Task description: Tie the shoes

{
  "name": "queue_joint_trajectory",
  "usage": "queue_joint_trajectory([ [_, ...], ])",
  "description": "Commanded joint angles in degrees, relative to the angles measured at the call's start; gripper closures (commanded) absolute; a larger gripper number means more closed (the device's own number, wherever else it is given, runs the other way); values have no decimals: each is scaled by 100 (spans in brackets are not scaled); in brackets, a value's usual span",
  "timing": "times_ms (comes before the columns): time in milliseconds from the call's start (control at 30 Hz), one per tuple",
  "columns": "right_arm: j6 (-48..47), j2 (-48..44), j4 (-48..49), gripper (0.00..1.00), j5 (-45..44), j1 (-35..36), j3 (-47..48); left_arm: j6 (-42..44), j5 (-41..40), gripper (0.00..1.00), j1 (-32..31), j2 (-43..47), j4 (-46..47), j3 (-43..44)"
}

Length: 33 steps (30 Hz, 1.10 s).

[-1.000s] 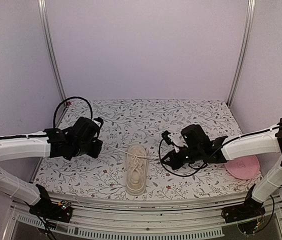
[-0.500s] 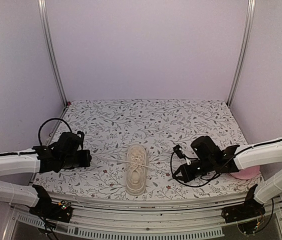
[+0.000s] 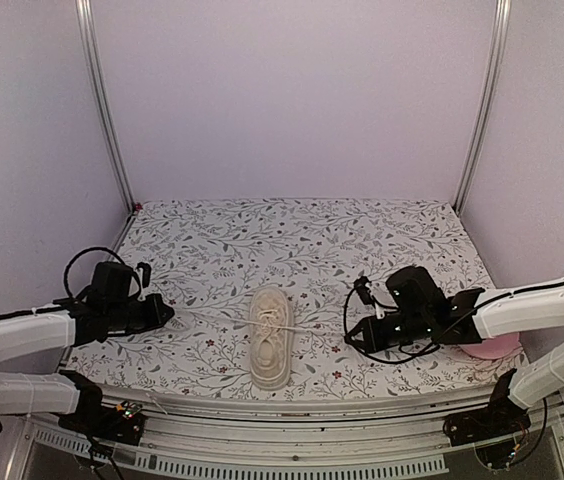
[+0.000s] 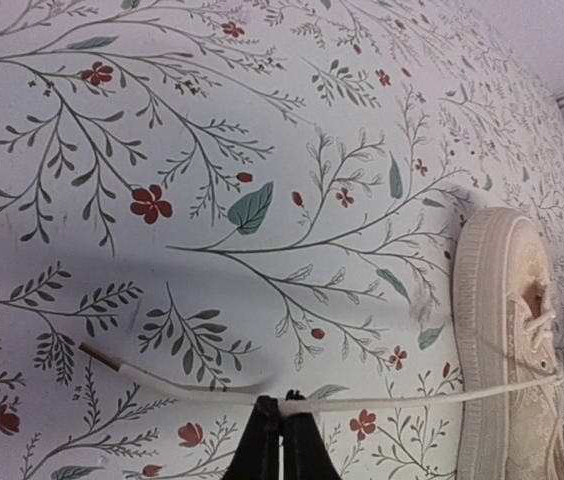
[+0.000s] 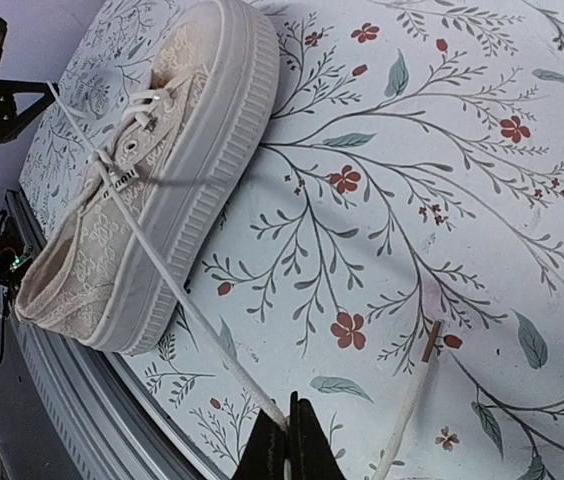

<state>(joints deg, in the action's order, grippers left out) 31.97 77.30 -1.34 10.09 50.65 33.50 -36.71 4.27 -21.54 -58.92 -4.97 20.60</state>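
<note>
Surface: floral cloth (image 3: 362, 240) over the table, with pale walls behind.
Left gripper (image 4: 282, 418): fingers pressed together, pinching the left lace (image 4: 392, 400) short of its free end. The tip lies on the cloth past the fingers.
Right gripper (image 5: 287, 425): fingers pressed together, pinching the right lace (image 5: 152, 255). Its tipped end lies on the cloth just beside them.
Laces: each runs nearly straight from the fingers to the eyelets, on opposite sides.
Shoe (image 3: 270, 340): upright on its sole near the table's front edge, between the grippers, toe toward the far wall.
Arms: both low over the cloth.
</note>
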Motion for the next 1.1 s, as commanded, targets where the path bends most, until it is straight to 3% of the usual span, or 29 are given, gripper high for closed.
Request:
queue_joint_trajectory([
  [0,184,-54,-385,98,-376,-199,-192,215,-138,100,434,74,244,-84],
  [167,-228,106,75,98,986,-101,141,531,919,100,299,-32,737,-35],
  [333,-998,365,-180,98,1948,900,1375,786,1200,100,-107,-199,892,222],
  [567,-1208,2102,162,96,2484,1835,3126,1238,1048,100,-981,-1148,1016,1267],
  [633,-1174,2737,235,85,2652,2016,3779,1375,1087,100,-1159,-1506,1054,1628],
  [667,-1184,3024,211,74,2647,2102,4129,1437,1119,100,-1246,-1658,1070,1798],
  [733,-1267,3387,12,51,2101,2223,4678,1630,1186,100,-1411,-1943,1086,2096],
  [833,-1351,3308,-163,31,1164,2159,4782,1855,1155,100,-1530,-2144,1000,2409],
  [933,-1439,2790,-102,22,747,1832,4299,2005,1241,100,-1552,-2158,1087,2499],
  [1067,-1428,2100,46,18,618,1143,3641,2133,1580,100,-1584,-2125,1316,2545],
])
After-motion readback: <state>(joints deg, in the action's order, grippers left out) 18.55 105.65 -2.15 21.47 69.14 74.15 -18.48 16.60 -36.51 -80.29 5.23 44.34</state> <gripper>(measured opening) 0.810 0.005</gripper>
